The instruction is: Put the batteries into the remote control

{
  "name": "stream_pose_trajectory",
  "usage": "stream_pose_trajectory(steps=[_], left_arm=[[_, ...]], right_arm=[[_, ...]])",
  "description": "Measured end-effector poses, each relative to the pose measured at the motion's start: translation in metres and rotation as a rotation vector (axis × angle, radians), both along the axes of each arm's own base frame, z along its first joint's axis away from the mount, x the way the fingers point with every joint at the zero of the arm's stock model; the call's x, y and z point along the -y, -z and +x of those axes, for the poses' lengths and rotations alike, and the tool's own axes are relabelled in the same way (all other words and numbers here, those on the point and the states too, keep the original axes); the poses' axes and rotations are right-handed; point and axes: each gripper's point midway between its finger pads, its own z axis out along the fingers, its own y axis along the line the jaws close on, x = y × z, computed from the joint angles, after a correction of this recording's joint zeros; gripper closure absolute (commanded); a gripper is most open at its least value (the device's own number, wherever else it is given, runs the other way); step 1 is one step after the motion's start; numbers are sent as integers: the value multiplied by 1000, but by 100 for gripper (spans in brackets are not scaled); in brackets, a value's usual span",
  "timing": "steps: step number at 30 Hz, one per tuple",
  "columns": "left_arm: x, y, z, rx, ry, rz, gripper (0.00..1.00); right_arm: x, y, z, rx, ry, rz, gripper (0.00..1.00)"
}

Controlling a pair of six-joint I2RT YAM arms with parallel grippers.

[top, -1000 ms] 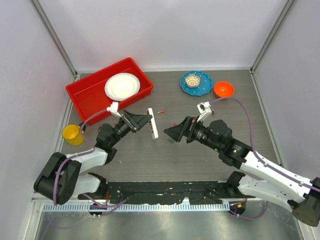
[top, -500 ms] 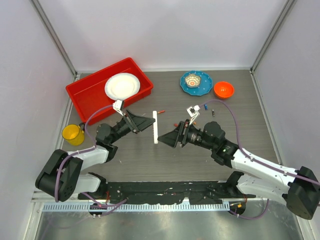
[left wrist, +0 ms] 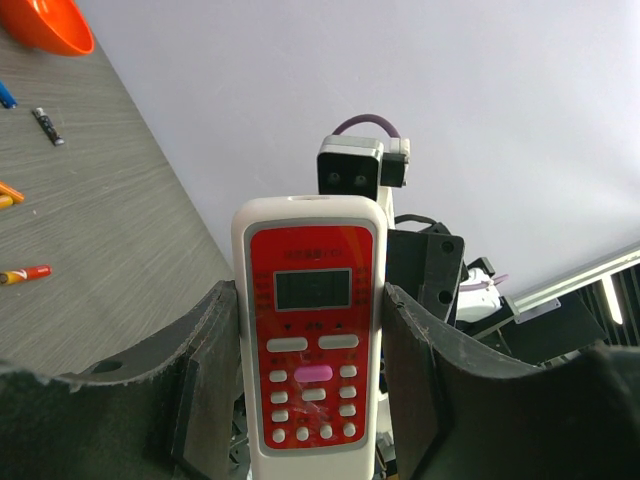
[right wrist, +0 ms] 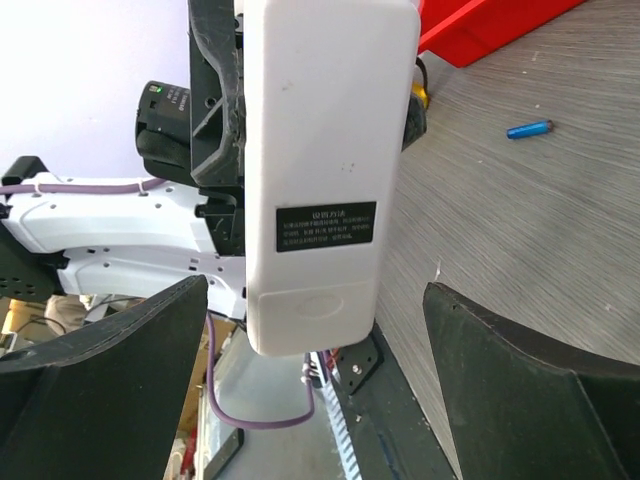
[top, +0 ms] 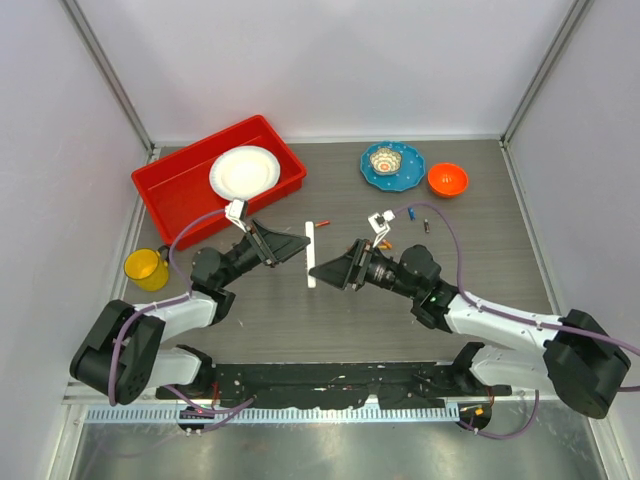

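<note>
My left gripper (top: 297, 246) is shut on the remote control (top: 310, 255) and holds it on edge above the table. In the left wrist view the remote's red button face (left wrist: 310, 340) sits clamped between my left gripper's (left wrist: 310, 300) two fingers. My right gripper (top: 331, 268) is open, just right of the remote. In the right wrist view the plain white back (right wrist: 325, 150) faces my right gripper (right wrist: 315, 300), whose jaws stand wide on either side without touching. Batteries lie on the table: a red one (top: 320, 224), a blue one (top: 410, 213), a dark one (top: 427, 225).
A red tray (top: 165, 190) holding a white plate (top: 244, 172) stands at the back left. A yellow cup (top: 145, 268) is at the left edge. A blue plate (top: 410, 172) with a small bowl and an orange bowl (top: 447, 179) are at the back right.
My right gripper has moved left, up to the remote. My left gripper has turned the remote a little and shifted it slightly; it has held still for the last half second.
</note>
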Motion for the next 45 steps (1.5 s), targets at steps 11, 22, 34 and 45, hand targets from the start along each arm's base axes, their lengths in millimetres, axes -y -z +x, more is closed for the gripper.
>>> stream_pose_trajectory(steps=[11,22,34,45], left_arm=[[5,-7,-2,12,10,-12,100],[6,-23,-6,32,17,-45,100],[8,-24,-8,18,29,-56,25],[4,-20,9,-54,13,-78,0]], right_arm=[[-14,-5,-3,-21,-68,79,12],[-18,-13,-10,-23,-134,177,30],[-17,-15,-15,-19,-177,203,94],[0,-6,-31,75,-208,-49,99]])
